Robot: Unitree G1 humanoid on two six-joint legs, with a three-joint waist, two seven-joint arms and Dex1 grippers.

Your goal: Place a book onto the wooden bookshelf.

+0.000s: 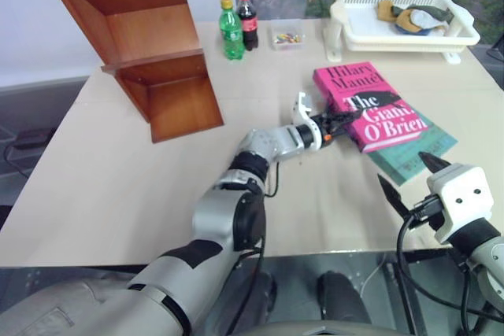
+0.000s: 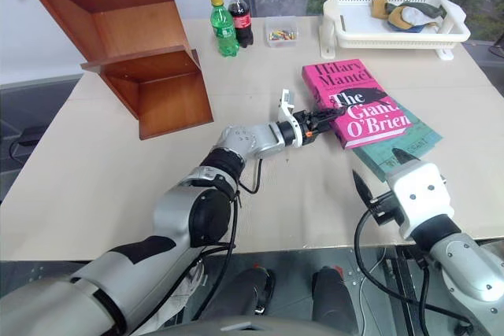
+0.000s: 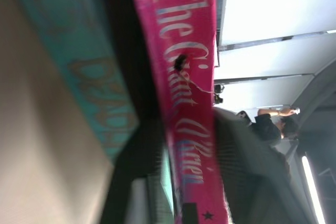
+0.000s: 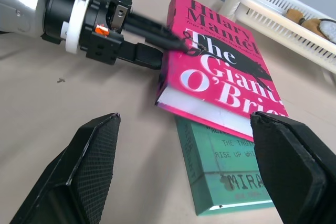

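In the head views, the left claw (image 1: 337,121) is closed on the spine edge of the pink book (image 1: 376,109), one finger above the cover and one below. The book lies on the teal book (image 1: 417,149), which sticks out beyond the claw and toward the right claw. The shelf (image 1: 150,53) stands to the left of the left claw, on the other side of its arm, well apart from the book. The right claw (image 1: 405,182) hovers near the table edge with fingers spread and holds nothing

In the left wrist view, the pink spine (image 3: 181,93) passes between the dark fingers, and the teal book (image 3: 84,72) is just beside it, very close under the lower finger

In the right wrist view, the left claw (image 4: 170,40) pinches the book (image 4: 220,66) only at its edge, near one corner of the spine; the open fingers (image 4: 79,171) of the right claw frame the scene

I think the main risk is the shallow grip: the book is big, so when lifted it may swing down or slip out. The lower finger could also catch the teal book and drag it. On the long way to the shelf the book may hit the board edge
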